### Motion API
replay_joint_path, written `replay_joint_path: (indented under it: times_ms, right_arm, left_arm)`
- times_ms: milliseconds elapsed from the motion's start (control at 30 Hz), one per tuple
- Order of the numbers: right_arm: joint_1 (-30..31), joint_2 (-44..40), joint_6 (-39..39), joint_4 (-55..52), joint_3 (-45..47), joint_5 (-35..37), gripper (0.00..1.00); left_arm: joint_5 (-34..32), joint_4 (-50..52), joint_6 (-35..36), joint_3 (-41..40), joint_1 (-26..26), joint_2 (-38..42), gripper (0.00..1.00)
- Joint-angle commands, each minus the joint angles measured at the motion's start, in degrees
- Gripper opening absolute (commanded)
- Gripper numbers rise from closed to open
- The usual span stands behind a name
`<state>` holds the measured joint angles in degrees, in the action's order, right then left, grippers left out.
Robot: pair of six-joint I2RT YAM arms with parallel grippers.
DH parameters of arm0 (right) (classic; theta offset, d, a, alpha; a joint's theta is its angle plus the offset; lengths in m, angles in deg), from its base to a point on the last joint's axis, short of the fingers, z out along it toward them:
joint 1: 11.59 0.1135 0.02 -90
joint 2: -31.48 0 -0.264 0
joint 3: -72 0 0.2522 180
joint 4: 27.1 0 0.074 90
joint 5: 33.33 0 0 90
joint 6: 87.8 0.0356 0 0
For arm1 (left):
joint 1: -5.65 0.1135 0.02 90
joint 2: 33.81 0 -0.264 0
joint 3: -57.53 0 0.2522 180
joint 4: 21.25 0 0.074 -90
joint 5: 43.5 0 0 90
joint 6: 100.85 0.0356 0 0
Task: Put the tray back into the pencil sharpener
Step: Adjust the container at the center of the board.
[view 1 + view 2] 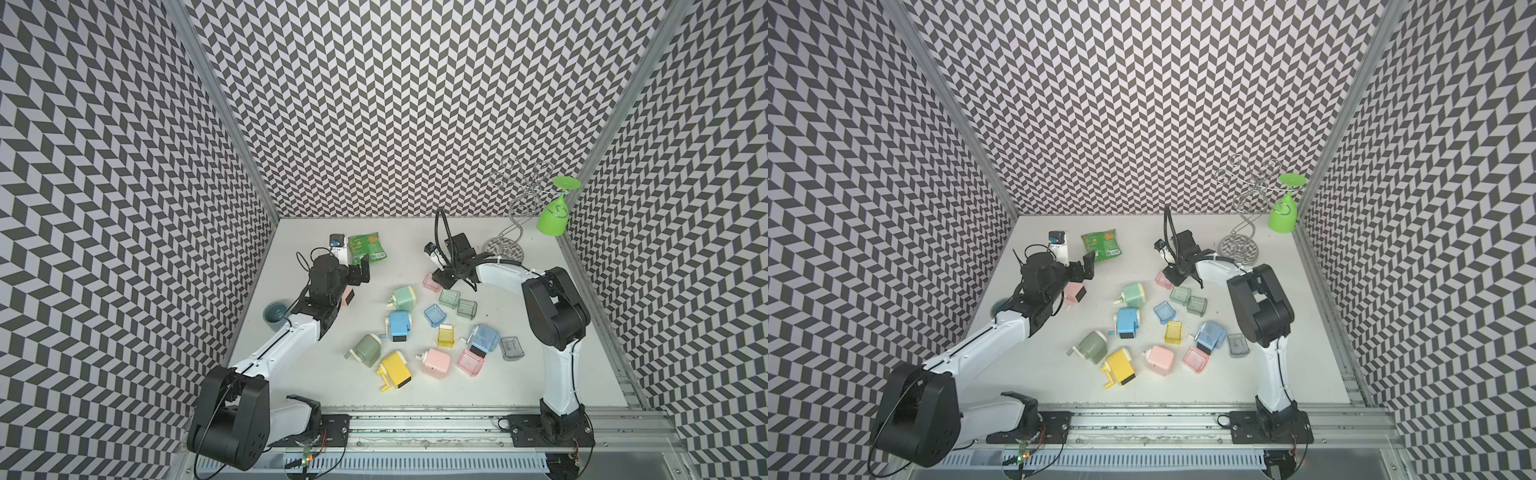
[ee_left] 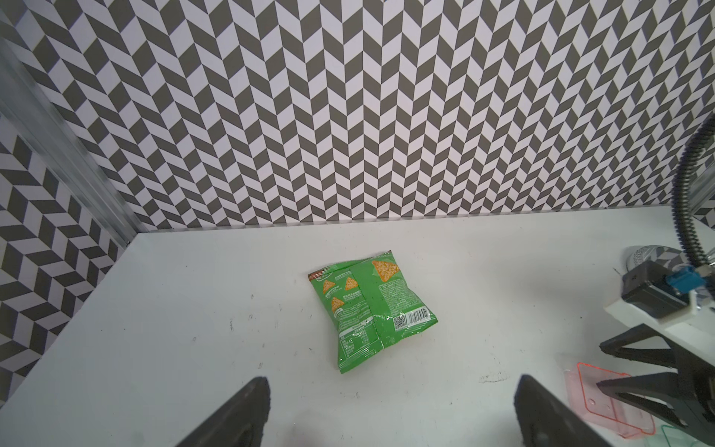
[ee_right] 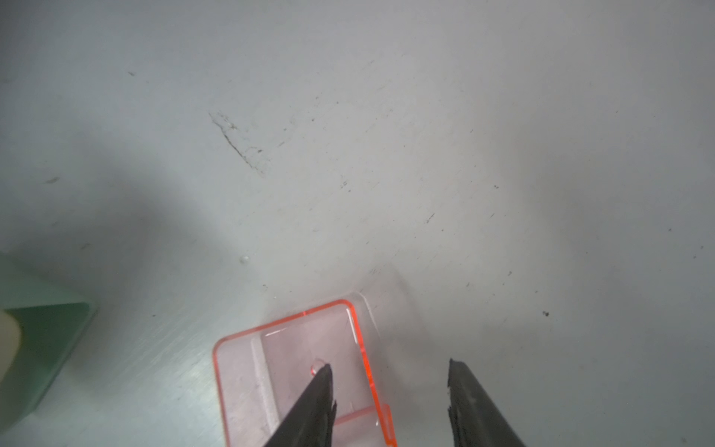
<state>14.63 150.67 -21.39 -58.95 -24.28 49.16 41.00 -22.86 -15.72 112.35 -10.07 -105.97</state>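
Right now the translucent pink plastic tray [image 3: 286,371] lies on the white worktop [image 3: 387,154], directly under the right gripper [image 3: 389,363]. Its fingers [image 3: 313,402] stand apart and grasp nothing. One points down inside the tray and the second is outside, with the orange-edged long wall between them; as far as I can see, it touches neither. The long axis of the tray runs along the direction in which the fingers point, so closing would pinch this wall across its thickness.

The left gripper [image 2: 392,379] is spread wide and empty, facing a green snack bag [image 2: 371,309]. Under the left arm, in a top view, lies a pink pencil sharpener [image 1: 1074,291] with its dark face turned toward the middle. I judge it the likely home for the tray. On the worktop between them lies a mint-green pencil sharpener, and a green translucent tray [image 1: 449,298] lies just beside the pink one.
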Motion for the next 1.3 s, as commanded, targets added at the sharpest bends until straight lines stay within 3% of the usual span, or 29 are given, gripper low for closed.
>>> replay_joint_path:
  times_ms: [0,400,567,733,900,1033,1267]
  right_arm:
    - [0.6,1.5,-2.4,1.3,-2.5,2.0,0.47]
    - [2.0,6.0,-3.7,3.4,-8.2,6.8,0.47]
    - [2.5,4.1,-0.5,3.9,-8.4,7.3,0.52]
    - [2.4,-6.2,11.2,6.8,-1.4,10.5,0.56]
    - [2.4,-13.2,29.0,1.3,4.0,12.9,0.56]
    - [2.1,-11.9,42.7,-7.8,2.4,10.9,0.54]
    - [1.9,-7.1,50.6,-10.8,0.0,2.7,0.54]
  left_arm:
    - [0.4,-1.0,-0.2,2.2,0.2,-0.6,1.00]
    - [-0.7,-0.1,-0.2,3.1,0.2,-0.4,1.00]
    - [-1.3,0.0,-0.1,3.2,0.2,0.0,1.00]
    - [-2.5,-0.7,-1.4,2.5,0.2,0.4,1.00]
    - [-5.2,-3.0,-5.4,0.2,0.2,1.0,1.00]
    - [-5.8,-3.4,-7.8,-1.3,0.2,1.2,1.00]
    - [-6.5,-1.9,-9.1,-3.0,0.2,2.8,1.00]
